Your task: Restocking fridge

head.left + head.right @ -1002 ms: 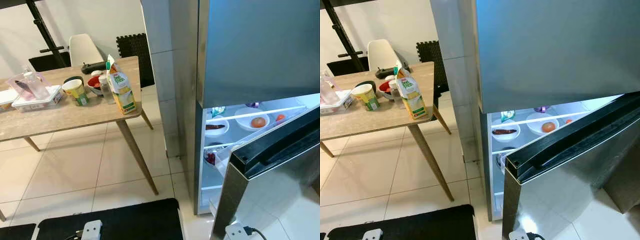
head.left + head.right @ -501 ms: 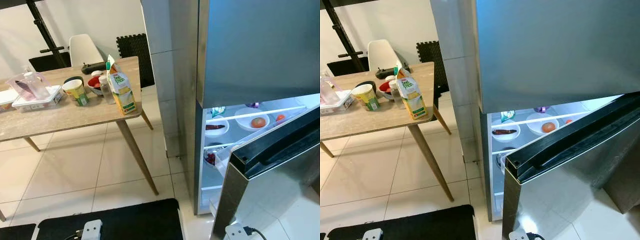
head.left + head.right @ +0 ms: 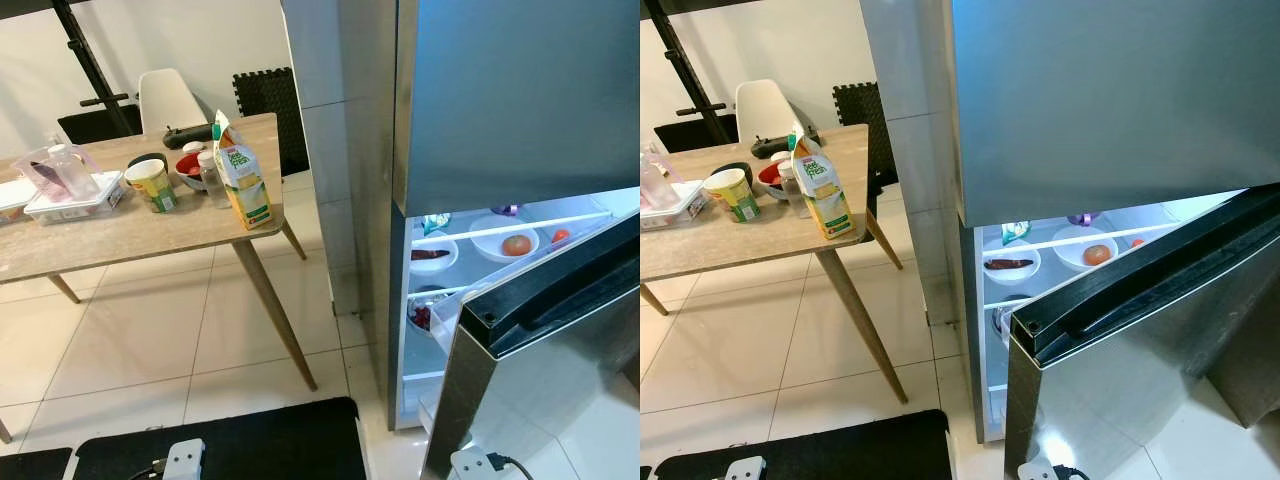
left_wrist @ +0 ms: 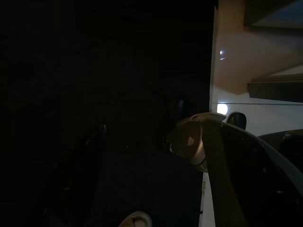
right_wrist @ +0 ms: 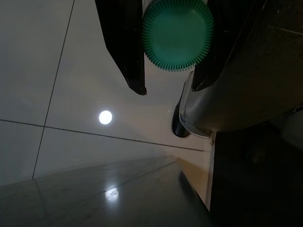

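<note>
Gripping a green-capped bottle (image 5: 177, 35), the right tool (image 5: 165, 87) is hanging low over the tiled floor (image 5: 57, 94), its two black fingers (image 5: 124, 47) closing on the neck at top centre of the wrist frame. The cap is facing the camera, so the bottle's long axis is running along the fingers. Ahead, the fridge (image 3: 500, 100) is standing with its lower door (image 3: 540, 340) swung open at lower right, shelves lit, bowls inside. Best approach, I'd say: lifting the bottle upright and clearing that door edge. On the bench (image 3: 150, 225) a juice carton (image 3: 243, 170) is waiting. Left tool: too dark, cannot tell.
</note>
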